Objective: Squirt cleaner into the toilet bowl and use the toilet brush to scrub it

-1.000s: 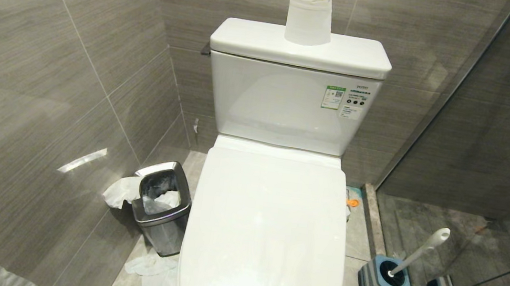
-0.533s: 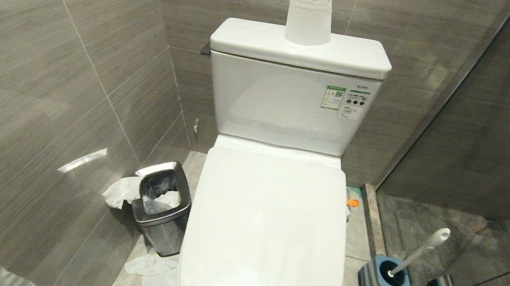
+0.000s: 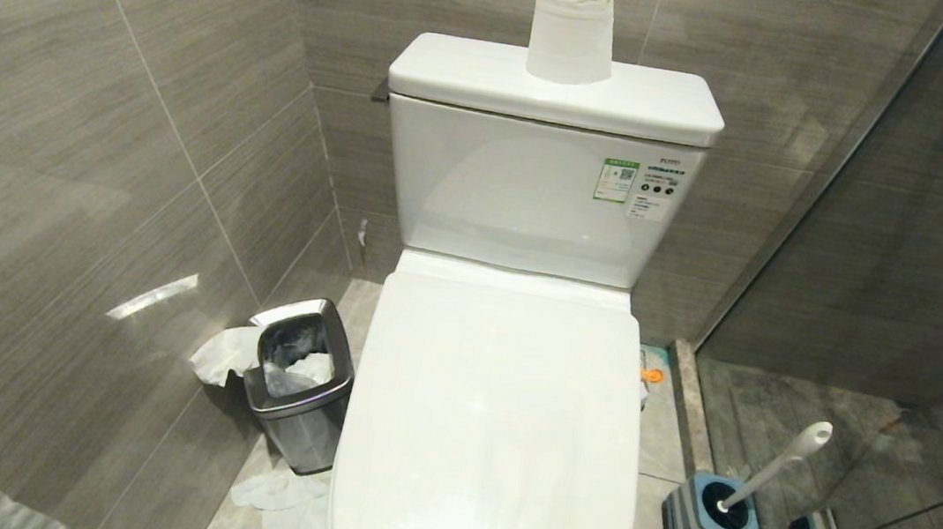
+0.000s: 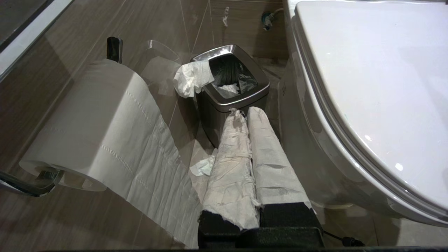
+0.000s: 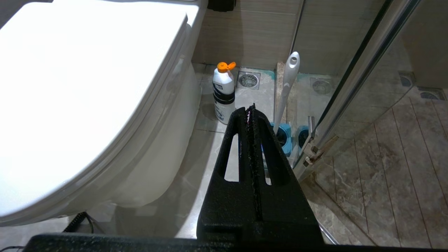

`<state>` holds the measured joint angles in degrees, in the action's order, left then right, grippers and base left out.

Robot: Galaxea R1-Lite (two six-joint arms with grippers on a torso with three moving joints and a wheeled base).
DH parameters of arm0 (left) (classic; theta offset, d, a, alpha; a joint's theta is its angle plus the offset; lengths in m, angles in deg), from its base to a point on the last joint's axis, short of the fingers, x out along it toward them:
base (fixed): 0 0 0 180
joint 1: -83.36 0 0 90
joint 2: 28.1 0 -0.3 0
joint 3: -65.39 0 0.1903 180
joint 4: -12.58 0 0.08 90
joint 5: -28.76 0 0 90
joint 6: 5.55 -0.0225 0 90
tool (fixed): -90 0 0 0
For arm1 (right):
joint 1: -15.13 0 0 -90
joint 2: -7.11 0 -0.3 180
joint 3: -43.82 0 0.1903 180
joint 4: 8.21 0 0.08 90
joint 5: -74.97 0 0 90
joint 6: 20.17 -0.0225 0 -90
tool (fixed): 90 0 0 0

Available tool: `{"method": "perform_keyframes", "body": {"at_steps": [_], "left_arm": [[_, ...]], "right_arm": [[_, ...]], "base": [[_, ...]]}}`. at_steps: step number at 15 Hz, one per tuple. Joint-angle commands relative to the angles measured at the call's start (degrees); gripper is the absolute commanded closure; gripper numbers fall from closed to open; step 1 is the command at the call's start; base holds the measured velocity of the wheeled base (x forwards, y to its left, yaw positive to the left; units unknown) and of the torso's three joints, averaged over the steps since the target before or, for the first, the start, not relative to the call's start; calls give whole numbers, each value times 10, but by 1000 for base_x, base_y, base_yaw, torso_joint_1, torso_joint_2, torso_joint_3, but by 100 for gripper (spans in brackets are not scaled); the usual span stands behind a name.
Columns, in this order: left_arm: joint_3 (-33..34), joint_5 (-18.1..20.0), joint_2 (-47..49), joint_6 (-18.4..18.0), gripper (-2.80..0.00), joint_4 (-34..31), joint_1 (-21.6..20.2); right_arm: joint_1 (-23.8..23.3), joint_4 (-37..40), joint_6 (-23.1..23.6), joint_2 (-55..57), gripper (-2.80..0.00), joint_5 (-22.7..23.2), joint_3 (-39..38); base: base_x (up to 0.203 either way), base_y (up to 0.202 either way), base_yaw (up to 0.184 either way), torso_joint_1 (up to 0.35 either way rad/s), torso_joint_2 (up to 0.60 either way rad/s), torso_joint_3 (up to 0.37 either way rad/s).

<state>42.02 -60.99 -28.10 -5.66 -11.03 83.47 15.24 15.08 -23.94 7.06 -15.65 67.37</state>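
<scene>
You are at the very start: the toilet (image 3: 497, 427) has its lid (image 3: 501, 392) down, so the bowl is covered and nothing has been squirted or scrubbed yet. In the head view the toilet fills the centre. The cleaner (image 5: 223, 92) stands upright on the floor just beside the toilet's base, orange cap (image 5: 224, 65) flipped open; the head view shows only a spot of orange at about 3 o'clock from the lid. The brush (image 3: 772, 467) leans in its blue holder (image 3: 714, 514) at about 4 o'clock, near the glass door (image 3: 924, 263). The bin (image 3: 300, 378) sits at 9 o'clock, a paper roll (image 3: 571, 32) at 12 on the tank (image 3: 534, 183).

Your left gripper (image 4: 245, 115), fingers wrapped in paper, is closed on nothing, low beside the bin. Your right gripper (image 5: 250, 110) is likewise pressed shut and empty, pointing toward the cleaner and brush.

I judge the next move is raising the lid: open a gripper, hook the front edge, and swing it up against the tank. Only then reach for the cleaner with the right.
</scene>
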Motion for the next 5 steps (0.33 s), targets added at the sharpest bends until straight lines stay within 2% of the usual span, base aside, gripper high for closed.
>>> {"method": "perform_keyframes", "body": {"at_steps": [1,5], "left_arm": [[2,0,1,0,0,0,0],[2,0,1,0,0,0,0]], "right_arm": [[0,0,0,0,0,-1,0],[0,0,0,0,0,-1,0]], "base": [[0,0,0,0,0,0],[0,0,0,0,0,0]]}}
